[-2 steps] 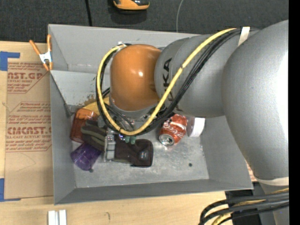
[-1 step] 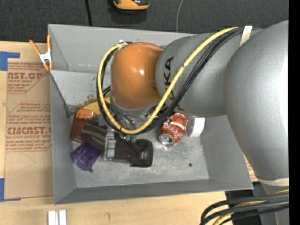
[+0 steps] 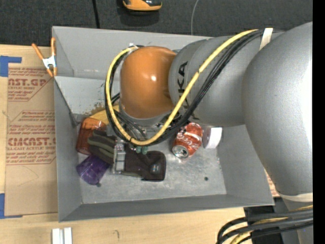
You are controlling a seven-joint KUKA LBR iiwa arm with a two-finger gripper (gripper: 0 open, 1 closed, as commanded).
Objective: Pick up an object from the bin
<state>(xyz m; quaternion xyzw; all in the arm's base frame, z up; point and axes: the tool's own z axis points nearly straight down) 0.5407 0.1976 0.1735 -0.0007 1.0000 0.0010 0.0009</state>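
My gripper (image 3: 120, 157) reaches down from under the orange cover into the left half of the bin. It is over a dark brown, soft-looking thing (image 3: 148, 165) on the bin floor. A dark ribbed object (image 3: 101, 144) lies just to its left. Below that is a purple, translucent, crumpled thing (image 3: 92, 170). An orange-brown packet (image 3: 87, 131) sits against the left wall. The gripper's lower end shows below the cover, by the dark things.
A crushed red soda can (image 3: 187, 140) lies right of the gripper, with a small white piece (image 3: 214, 136) beside it. Something yellow (image 3: 108, 112) peeks out behind the cover. The thick grey arm covers the bin's right side.
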